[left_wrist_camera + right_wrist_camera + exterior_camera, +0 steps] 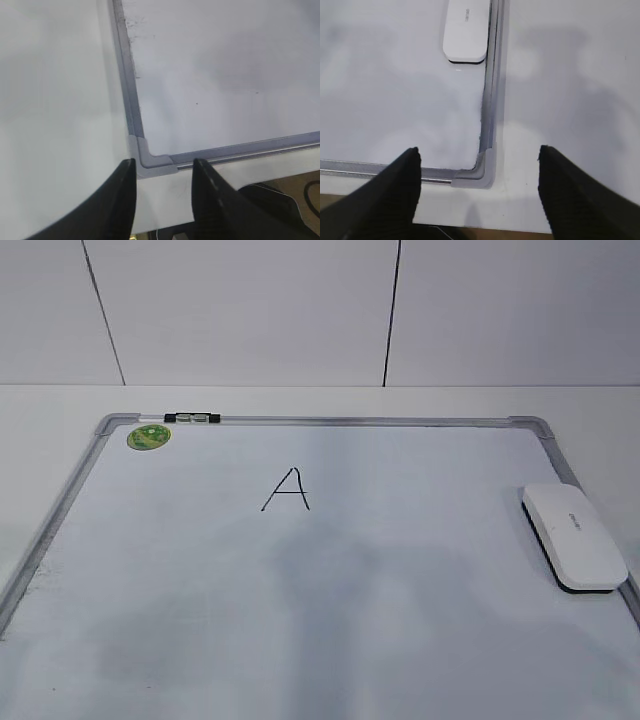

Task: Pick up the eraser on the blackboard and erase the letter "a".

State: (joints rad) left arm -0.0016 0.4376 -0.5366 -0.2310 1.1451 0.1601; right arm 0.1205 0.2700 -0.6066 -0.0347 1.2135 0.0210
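The board (200,590) is a white dry-erase board with a silver frame, lying flat on the table. The white eraser (575,536) lies on it by the right frame edge. It also shows at the top of the right wrist view (466,32). A thin black pointed capital "A" (287,490) is drawn at the upper middle; no lowercase "a" is in view. My left gripper (162,165) is open and empty over the board's near left corner (150,161). My right gripper (477,149) is wide open and empty over the near right corner (482,172). Neither gripper shows in the exterior view.
A round green sticker (149,437) sits at the board's far left corner. A small black-and-silver clip (192,418) sits on the far frame. White table surrounds the board. A panelled wall stands behind. The table's near edge runs just below both near corners.
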